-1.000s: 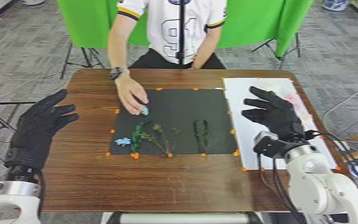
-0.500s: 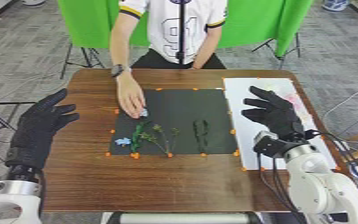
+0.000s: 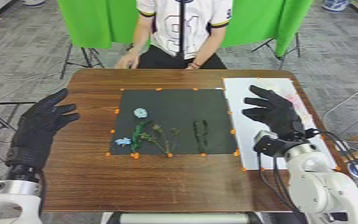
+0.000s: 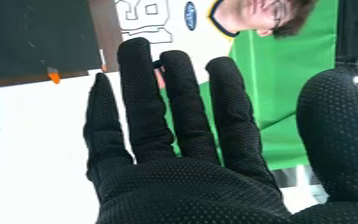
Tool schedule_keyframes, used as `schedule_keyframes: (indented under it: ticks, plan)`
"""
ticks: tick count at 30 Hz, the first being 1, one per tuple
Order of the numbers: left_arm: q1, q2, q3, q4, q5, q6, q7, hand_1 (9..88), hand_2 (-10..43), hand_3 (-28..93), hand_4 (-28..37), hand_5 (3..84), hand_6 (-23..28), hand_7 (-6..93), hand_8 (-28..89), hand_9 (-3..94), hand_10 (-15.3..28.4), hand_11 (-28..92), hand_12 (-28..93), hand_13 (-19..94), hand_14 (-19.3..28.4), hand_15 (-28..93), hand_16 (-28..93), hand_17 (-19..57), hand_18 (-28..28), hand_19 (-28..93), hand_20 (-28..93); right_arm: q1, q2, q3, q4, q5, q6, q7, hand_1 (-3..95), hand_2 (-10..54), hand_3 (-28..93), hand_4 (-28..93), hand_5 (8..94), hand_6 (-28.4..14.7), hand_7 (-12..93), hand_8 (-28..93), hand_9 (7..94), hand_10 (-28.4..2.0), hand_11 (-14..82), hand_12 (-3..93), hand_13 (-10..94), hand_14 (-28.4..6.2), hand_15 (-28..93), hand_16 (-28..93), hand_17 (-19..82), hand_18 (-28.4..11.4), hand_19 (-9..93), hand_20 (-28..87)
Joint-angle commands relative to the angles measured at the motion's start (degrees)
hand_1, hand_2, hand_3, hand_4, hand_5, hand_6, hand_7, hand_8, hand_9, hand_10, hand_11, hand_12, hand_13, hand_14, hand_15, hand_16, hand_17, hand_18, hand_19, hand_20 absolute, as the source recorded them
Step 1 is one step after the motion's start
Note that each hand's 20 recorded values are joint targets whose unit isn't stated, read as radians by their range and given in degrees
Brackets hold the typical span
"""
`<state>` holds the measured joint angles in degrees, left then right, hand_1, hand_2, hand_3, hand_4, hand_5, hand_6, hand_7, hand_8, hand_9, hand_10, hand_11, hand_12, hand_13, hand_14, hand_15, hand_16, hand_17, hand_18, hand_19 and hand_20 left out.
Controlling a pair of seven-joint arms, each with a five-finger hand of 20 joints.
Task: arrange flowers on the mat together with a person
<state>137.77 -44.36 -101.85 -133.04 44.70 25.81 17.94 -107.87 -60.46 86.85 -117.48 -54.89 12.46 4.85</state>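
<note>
My left hand (image 3: pixel 40 127) is open above the table's left side, beside the dark mat (image 3: pixel 177 102). Over the white sheet to the mat's right is my right hand (image 3: pixel 278 116), open and empty; in the right wrist view this hand (image 4: pixel 180 187) has its fingers straight. On the mat, a pale blue flower (image 3: pixel 140 113) lies above a green stem (image 3: pixel 138 136), and a blue flower (image 3: pixel 123 142) is at the lower left. A thin branching sprig (image 3: pixel 165 140) lies right of the green stem, with a dark green stem (image 3: pixel 200 136) farther right.
The white sheet (image 3: pixel 251 90) with faint pink marks lies on the right of the brown table (image 3: pixel 158 185). Orange markers line the mat's edges. Across the table, a person's hands (image 3: pixel 128 61) are at the far edge, off the mat.
The person's hand has let go of the pale blue flower, leaving it on the mat's upper left, and has drawn back to the far edge. Both my arms have kept still.
</note>
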Motion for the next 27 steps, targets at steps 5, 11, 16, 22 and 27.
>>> schedule_keyframes:
  ticks: [5,11,16,22,27]
  plan:
    - [1.0,-0.05,-0.14,0.02,-0.21,0.43,-0.19,24.7,4.6,80,-27.1,33.3,6.9,18.3,-12,32.0,18.9,36,9,23,25.7,64,-13,-8.1,22.8,54,10,1.7,4.7,-0.5,-0.6,-19.1,8.7,7.3,24.2,2.8,77,-24,45.1,-0.1,18,-13,45.9,-16.4,18.7,14.5,43,-19.9,58,9,16,-27.0,61,22]
    - [1.1,-0.12,-0.18,-0.06,-0.19,0.41,-0.43,24.8,4.6,80,-27.1,33.3,6.9,18.2,-12,32.0,18.8,36,10,23,25.7,64,-13,-8.1,22.7,54,10,6.4,7.5,-2.5,1.5,-33.6,10.2,18.4,27.5,0.2,75,-23,42.9,-0.9,18,-13,42.2,-17.6,18.1,14.8,46,-18.9,65,8,31,-23.7,80,17]
    - [1.4,0.15,-0.1,-0.11,-0.33,0.51,0.05,24.9,4.5,80,-26.9,33.3,6.9,18.2,-12,32.0,18.9,36,10,23,25.7,64,-13,-8.1,22.7,54,10,9.1,9.8,-3.3,3.6,-48.6,6.7,29.9,30.1,-1.6,73,-22,41.6,-0.9,17,-12,41.2,-17.9,17.8,14.7,49,-18.0,67,8,41,-19.8,92,-1]
    - [0.7,0.36,0.27,0.0,-0.32,0.4,-0.1,25.0,4.5,80,-26.9,33.3,7.0,18.2,-12,32.1,19.0,36,10,23,25.7,64,-13,-8.2,22.8,54,10,13.1,12.1,-7.0,6.9,-64.1,-0.9,42.4,32.4,-3.5,72,-21,41.4,-1.1,17,-12,40.8,-18.2,17.3,14.7,51,-16.9,68,8,44,-17.7,93,-1]
    - [0.9,0.38,0.15,-0.08,-1.16,0.42,0.37,25.0,4.4,81,-26.8,33.4,6.9,18.2,-12,32.1,18.9,36,9,23,25.7,64,-13,-8.2,22.7,54,10,15.9,12.6,-9.5,10.1,-68.6,-7.9,47.3,34.1,-4.5,71,-21,41.8,-2.6,16,-12,40.9,-19.9,16.8,14.6,54,-17.1,69,9,48,-16.6,93,3]
